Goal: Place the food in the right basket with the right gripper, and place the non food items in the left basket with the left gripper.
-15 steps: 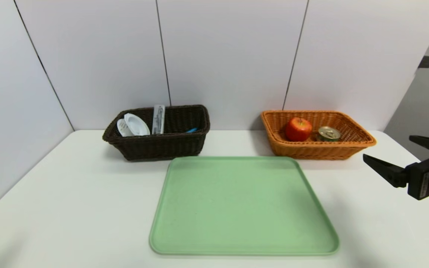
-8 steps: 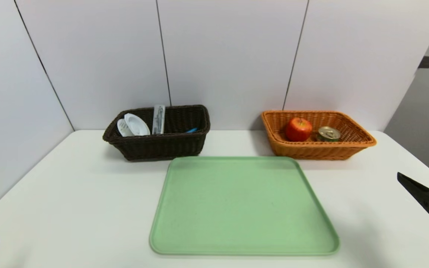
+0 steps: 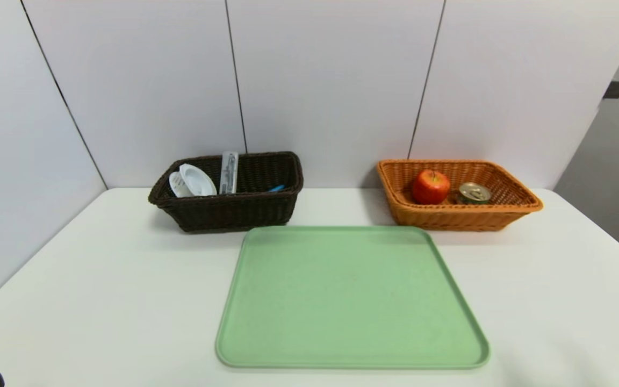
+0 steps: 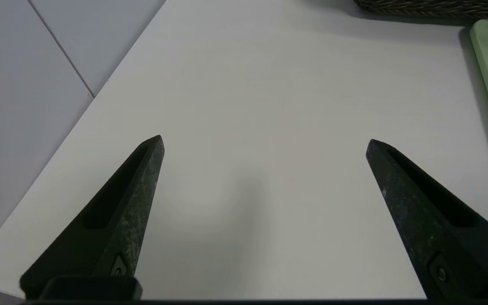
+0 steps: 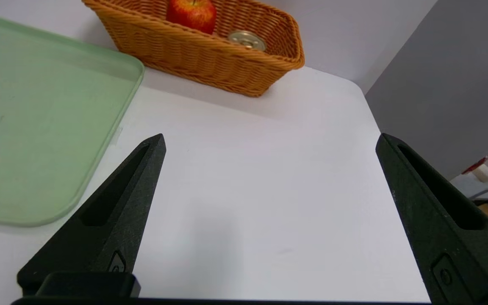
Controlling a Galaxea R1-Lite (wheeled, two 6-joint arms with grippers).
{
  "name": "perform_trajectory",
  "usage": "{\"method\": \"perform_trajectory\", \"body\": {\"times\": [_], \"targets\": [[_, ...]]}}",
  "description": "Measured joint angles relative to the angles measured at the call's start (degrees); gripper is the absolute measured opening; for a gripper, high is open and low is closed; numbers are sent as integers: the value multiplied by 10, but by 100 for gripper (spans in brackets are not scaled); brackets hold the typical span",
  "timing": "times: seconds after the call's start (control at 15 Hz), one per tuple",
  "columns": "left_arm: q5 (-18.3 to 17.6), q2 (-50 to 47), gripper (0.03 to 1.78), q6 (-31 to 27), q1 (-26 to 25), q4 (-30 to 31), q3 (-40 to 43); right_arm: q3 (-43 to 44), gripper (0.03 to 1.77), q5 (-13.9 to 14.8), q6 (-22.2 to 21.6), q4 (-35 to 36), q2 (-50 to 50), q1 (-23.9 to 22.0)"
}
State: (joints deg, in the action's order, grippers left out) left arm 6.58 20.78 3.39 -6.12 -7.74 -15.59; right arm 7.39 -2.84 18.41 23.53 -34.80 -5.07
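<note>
Food, a red apple (image 3: 430, 186) and a tin (image 3: 474, 192), lies in the orange basket (image 3: 508, 215) at upper right; strainer (image 3: 196, 180), grey case (image 3: 228, 172) and utensil (only its blue handle shows) (image 3: 276, 188) fill the dark basket (image 3: 234, 212) at upper left. Both the left gripper (image 4: 265, 144) and right gripper (image 5: 269, 142) hold nothing, jaws spread wide, over the white table (image 3: 100, 279) beside the green tray (image 3: 350, 295).

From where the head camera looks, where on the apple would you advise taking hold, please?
Probably across the apple's round middle, coming straight down: it sits stem up in the orange basket, whose walls block a side approach, and the tin lies close beside it.
</note>
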Motion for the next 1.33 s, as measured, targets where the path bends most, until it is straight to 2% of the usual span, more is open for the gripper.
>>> {"method": "perform_trajectory", "body": {"times": [0.33,0.53,0.73,1.0,1.33], "targets": [[-11,-30,169,1,0,-2,7,22,171,1,1,-196,147,1],[-25,-45,169,0,0,1,4,41,171,-20,-3,-210,176,2],[-28,-51,169,1,0,1,-1,76,171,-22,-15,-213,185,3],[-30,-53,169,2,0,-2,-16,163,171,-20,-29,-313,192,35],[-29,-54,169,2,0,0,-17,146,171,-19,-29,-330,230,50]]}}
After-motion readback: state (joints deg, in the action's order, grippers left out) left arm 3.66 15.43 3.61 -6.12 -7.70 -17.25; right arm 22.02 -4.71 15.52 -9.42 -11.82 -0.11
